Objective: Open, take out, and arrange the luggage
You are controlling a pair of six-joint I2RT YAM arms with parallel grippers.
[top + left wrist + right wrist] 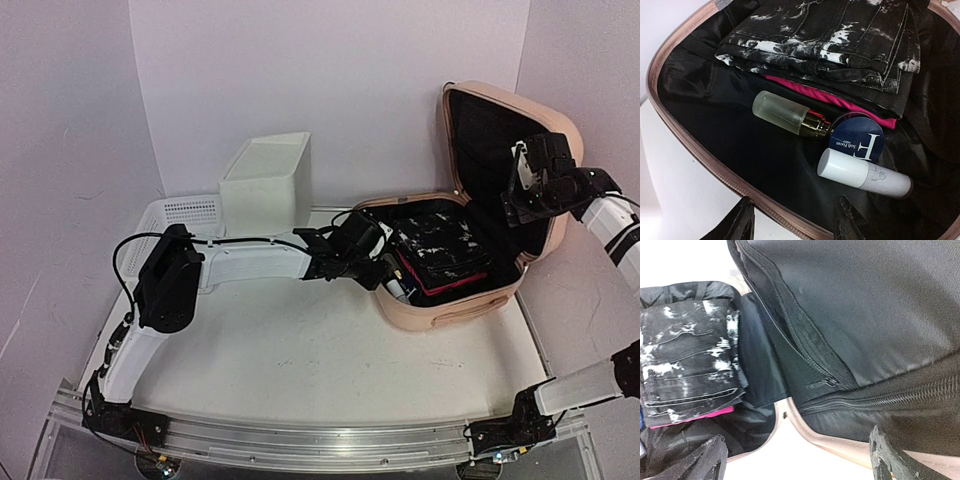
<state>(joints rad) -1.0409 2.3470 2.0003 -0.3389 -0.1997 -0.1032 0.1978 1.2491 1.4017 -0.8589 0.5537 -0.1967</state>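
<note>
luggage (440, 312): peach-pink hard case on the right half of the table (300, 370), lying open, with the base flat and black lining inside.
lid (500, 130): it stands nearly upright behind the base, on the far right side, and its black lining faces the arms. in the right wrist view a zipper pocket runs across this lining.
left gripper (795, 222): at the near-left rim of the open base, looking down into it. the jaws are apart with nothing held between them, and the fingertips are on either side of the zipper edge.
right gripper (790, 465): high up against the inner side of the lid. the jaws are spread wide and the peach rim of the lid lies between the fingertips. i cannot tell if they touch it.
folded jeans (830, 40): black with white stains, folded in a pile at the far side of the base.
pink cloth (830, 97): under the jeans, only its edge shows.
frosted bottle (785, 114): lying on its side with a gold collar, just beside the pink cloth.
blue compact (858, 140): round, between the bottle and the tube, touching both.
white tube (860, 172): lying flat, nearest to the left gripper.
white drawer box (268, 185): at the back, left of the luggage.
white mesh basket (180, 215): just beside the box, on its left.
</note>
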